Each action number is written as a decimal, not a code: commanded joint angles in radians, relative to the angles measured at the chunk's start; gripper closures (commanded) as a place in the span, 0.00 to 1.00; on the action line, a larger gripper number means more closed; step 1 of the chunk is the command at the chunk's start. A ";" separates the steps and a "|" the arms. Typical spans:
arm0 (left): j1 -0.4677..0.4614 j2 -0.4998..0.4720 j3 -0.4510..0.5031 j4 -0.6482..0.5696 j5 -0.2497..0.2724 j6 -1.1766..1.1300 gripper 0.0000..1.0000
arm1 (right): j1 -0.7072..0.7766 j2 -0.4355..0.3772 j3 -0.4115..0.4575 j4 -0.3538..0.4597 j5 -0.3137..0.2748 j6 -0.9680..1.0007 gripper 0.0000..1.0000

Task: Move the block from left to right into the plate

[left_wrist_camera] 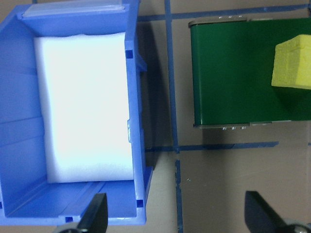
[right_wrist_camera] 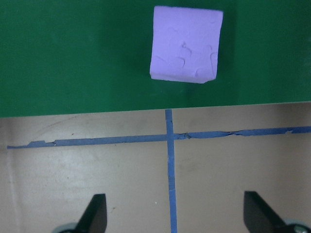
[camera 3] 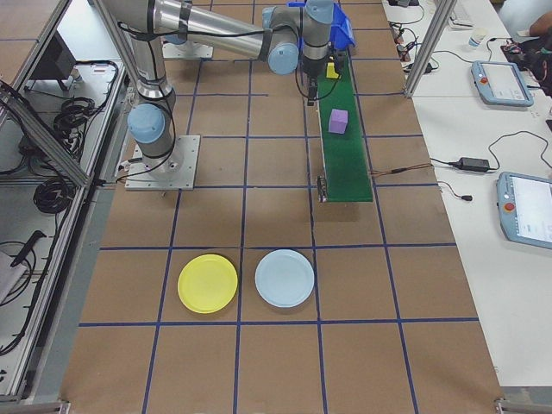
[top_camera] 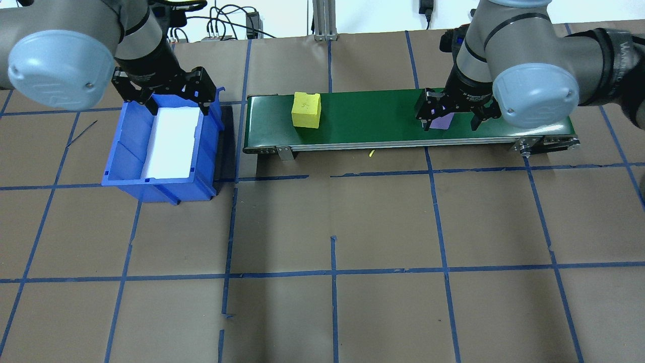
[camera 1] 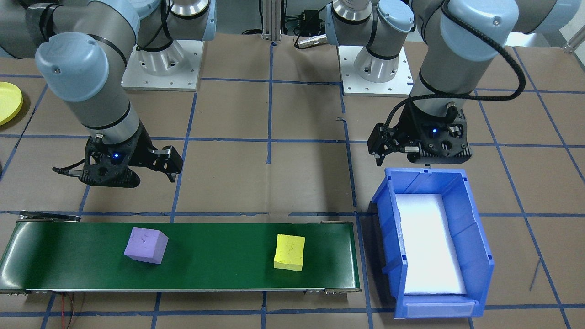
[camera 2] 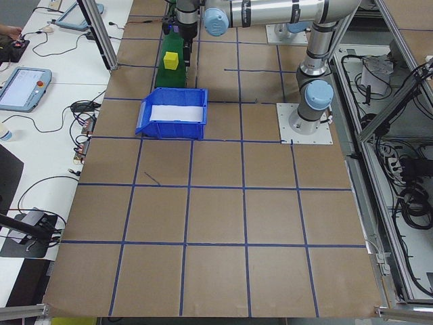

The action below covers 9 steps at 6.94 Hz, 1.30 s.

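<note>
A purple block lies on the green conveyor belt toward the robot's right end. A yellow block sits on the same belt nearer the left end. My right gripper hangs open above the belt's robot-side edge, and the purple block is just beyond its fingers. From overhead this gripper partly covers the block. My left gripper is open over the near end of the blue bin. The yellow plate rests on the table far off past the belt's right end.
The blue bin, lined with white foam, stands off the belt's left end. A pale blue plate lies beside the yellow one. Blue tape lines grid the brown table. Operators' tables with tablets and cables run along the far side.
</note>
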 commanded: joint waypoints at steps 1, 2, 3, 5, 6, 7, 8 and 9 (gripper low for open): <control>-0.005 0.051 -0.011 -0.065 0.000 0.001 0.00 | -0.110 0.047 -0.065 -0.031 0.010 -0.063 0.00; -0.008 0.052 0.010 -0.074 -0.015 0.001 0.00 | -0.174 0.076 -0.089 -0.033 0.040 -0.143 0.00; -0.013 0.060 0.021 -0.089 -0.015 0.001 0.00 | -0.252 0.091 -0.093 -0.033 0.136 -0.163 0.00; -0.013 0.097 0.024 -0.163 -0.012 0.003 0.00 | -0.375 0.162 -0.108 -0.033 0.249 -0.354 0.00; -0.011 0.106 0.024 -0.177 -0.011 0.003 0.00 | -0.417 0.198 -0.123 -0.033 0.346 -0.375 0.00; -0.011 0.106 0.024 -0.177 -0.014 0.003 0.00 | -0.428 0.226 -0.126 -0.030 0.422 -0.418 0.00; -0.011 0.106 0.023 -0.177 -0.014 0.003 0.00 | -0.435 0.238 -0.125 -0.022 0.456 -0.468 0.00; -0.013 0.106 0.023 -0.177 -0.012 0.001 0.00 | -0.440 0.240 -0.117 -0.022 0.497 -0.469 0.00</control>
